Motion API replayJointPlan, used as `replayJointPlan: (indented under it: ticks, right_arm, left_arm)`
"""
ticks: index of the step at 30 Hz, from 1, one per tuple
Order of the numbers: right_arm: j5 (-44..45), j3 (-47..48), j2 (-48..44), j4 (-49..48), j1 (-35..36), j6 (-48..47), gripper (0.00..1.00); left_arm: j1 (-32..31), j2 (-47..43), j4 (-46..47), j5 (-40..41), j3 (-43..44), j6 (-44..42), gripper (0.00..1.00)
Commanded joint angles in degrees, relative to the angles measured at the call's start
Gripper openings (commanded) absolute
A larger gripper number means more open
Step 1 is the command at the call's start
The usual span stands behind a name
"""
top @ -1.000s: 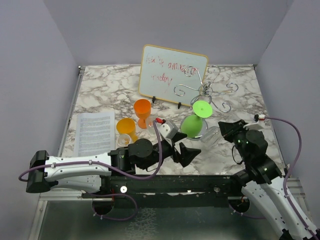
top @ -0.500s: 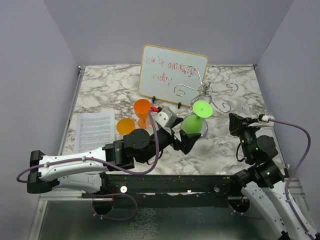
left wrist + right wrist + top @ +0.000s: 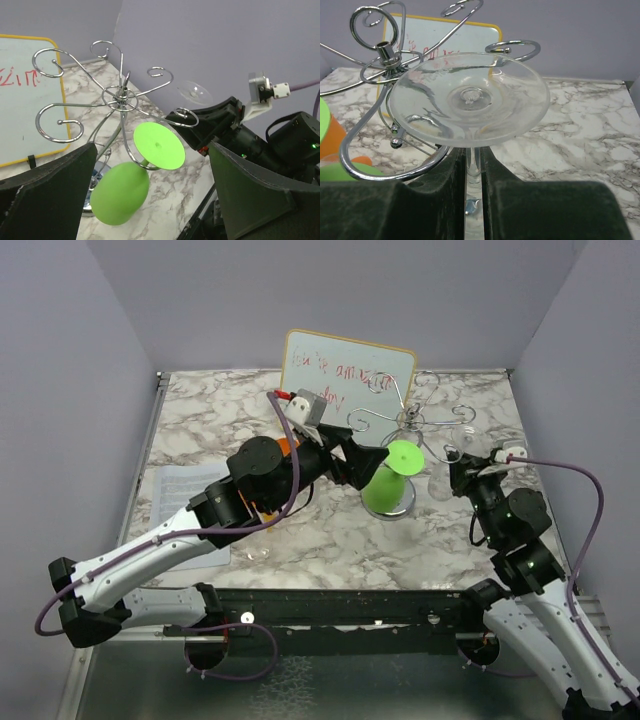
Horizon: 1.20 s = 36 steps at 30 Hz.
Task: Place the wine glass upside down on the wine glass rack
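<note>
right gripper (image 3: 474, 165) closed narrowly on the thin stem of a clear wine glass (image 3: 470, 95), held inverted, its smooth round foot uppermost. the foot sits level with a curled arm of the wine glass rack (image 3: 385, 50), polished silver wire with scroll ends around a central post; contact between foot and wire cannot be confirmed. left gripper (image 3: 150, 185) wide open, holding nothing, its dark matte fingers short of a green glass (image 3: 120, 195) hanging bowl-down from the rack. behind stands a yellow-framed whiteboard (image 3: 345, 380). veined marble-pattern table (image 3: 220, 410).
</note>
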<state>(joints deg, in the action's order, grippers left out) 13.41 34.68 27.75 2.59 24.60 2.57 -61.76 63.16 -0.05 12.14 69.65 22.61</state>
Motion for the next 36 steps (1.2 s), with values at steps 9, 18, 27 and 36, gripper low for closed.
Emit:
replayJointPlan:
  ticks: [9, 18, 27, 36]
  right_arm:
    - [-5.4, 2.0, 4.8, -5.1, 0.2, -1.4, 0.01]
    - [-11.1, 1.4, 3.3, -2.8, 0.3, -1.1, 0.01]
    - [-17.3, -0.4, -0.9, -0.7, 0.3, 0.4, 0.01]
    - [-20.2, -0.4, 0.1, 0.1, 0.3, 3.3, 0.01]
  left_arm:
    - [8.8, 4.9, -12.0, 1.3, 3.8, 7.6, 0.94]
    - [11.1, 6.5, -9.1, -3.6, 2.0, 8.6, 0.95]
    - [11.9, 8.1, -7.7, -7.8, 1.5, 9.1, 0.95]
    - [12.1, 8.0, -7.6, -8.6, 1.1, 9.3, 0.94]
